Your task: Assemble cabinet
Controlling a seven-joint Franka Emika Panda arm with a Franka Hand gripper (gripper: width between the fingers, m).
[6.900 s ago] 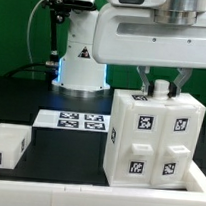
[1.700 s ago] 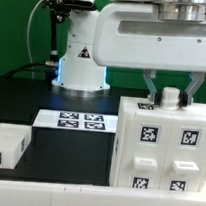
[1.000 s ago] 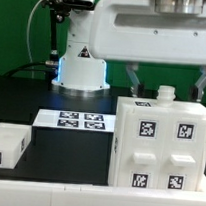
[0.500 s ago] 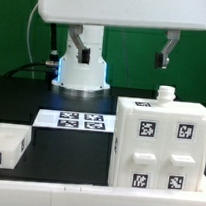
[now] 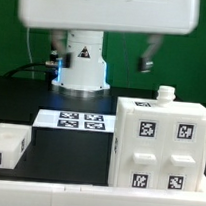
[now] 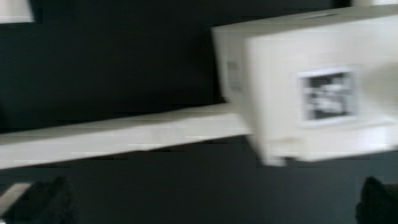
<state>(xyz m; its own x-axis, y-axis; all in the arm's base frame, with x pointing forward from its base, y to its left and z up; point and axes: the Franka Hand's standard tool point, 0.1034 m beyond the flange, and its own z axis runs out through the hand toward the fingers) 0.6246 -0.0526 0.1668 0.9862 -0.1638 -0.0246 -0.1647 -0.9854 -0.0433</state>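
The cabinet [image 5: 160, 144] stands upright at the exterior view's right of the tabletop [image 5: 21, 100], the hand [image 6: 210, 201] hanging clear, fingers wide apart and empty; a loose block [image 5: 7, 144] apparently awaits fitting.

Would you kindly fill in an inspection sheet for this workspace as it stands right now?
Surface: black table, white ledge along its front.
Job's things: cabinet upright on the exterior view's right, round peg on top.
Clutter: small tagged white block on the exterior view's left; marker board flat between block and cabinet.
Grippers: gripper open, holding nothing; fingers raised clear of the cabinet.
Cables: black cable beside the arm's base.
Surroundings: green backdrop.
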